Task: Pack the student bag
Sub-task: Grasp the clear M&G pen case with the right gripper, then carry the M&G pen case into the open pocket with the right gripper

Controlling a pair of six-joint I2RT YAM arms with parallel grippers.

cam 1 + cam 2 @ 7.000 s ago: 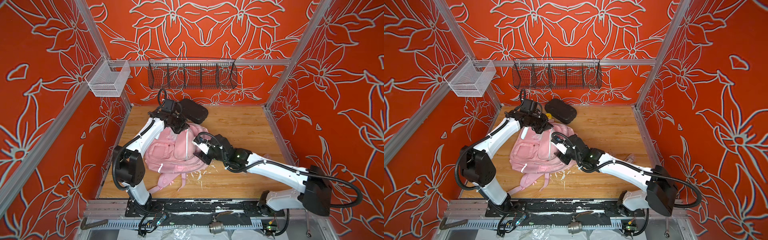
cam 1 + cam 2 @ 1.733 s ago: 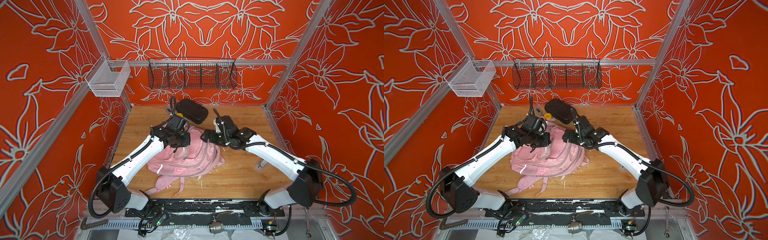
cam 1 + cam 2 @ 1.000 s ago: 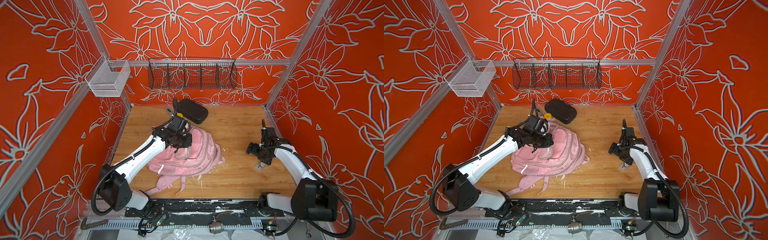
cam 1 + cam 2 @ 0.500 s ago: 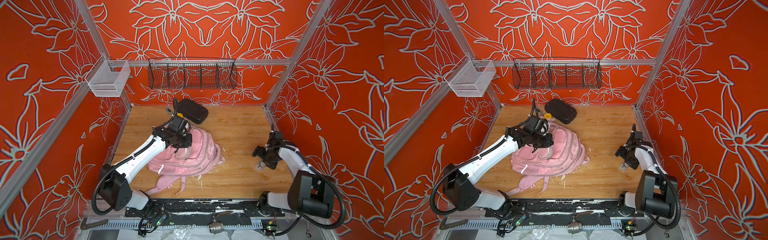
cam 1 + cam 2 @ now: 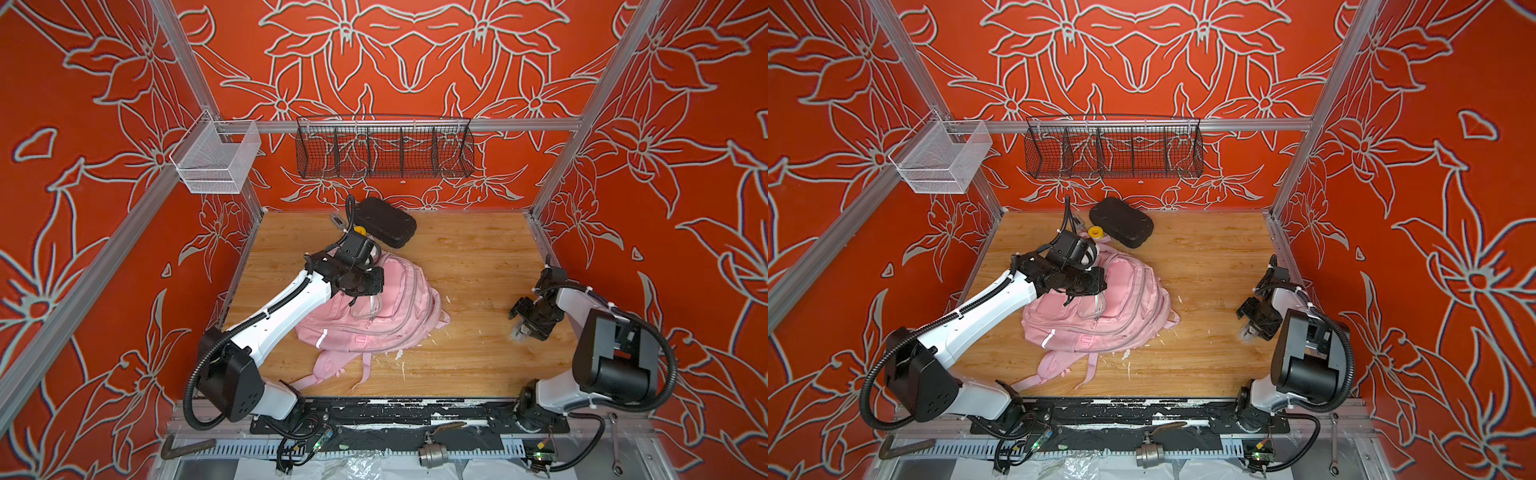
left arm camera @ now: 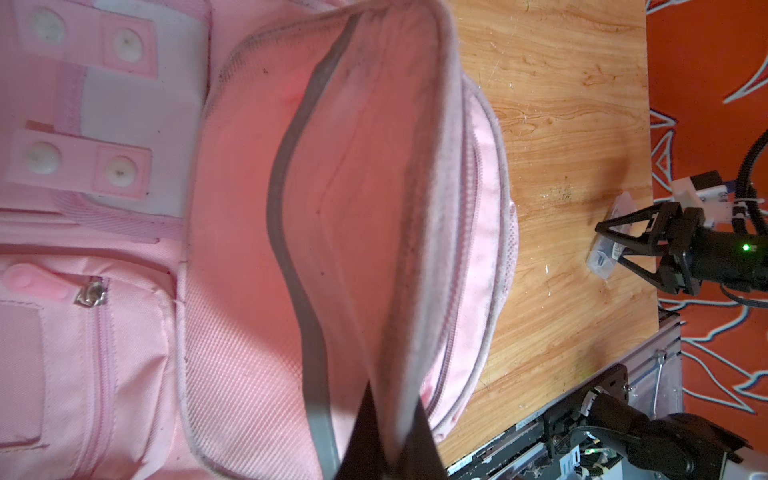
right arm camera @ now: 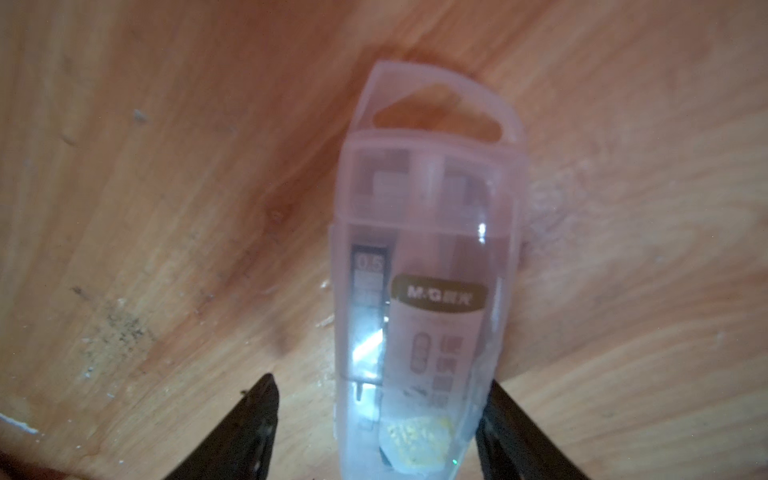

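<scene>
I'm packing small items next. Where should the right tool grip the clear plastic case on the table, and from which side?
Across its narrow width, at the label end away from the hanger hole, coming straight down. The clear plastic case lies flat on the table, its long edges parallel, and the right tool straddles that end.
</scene>
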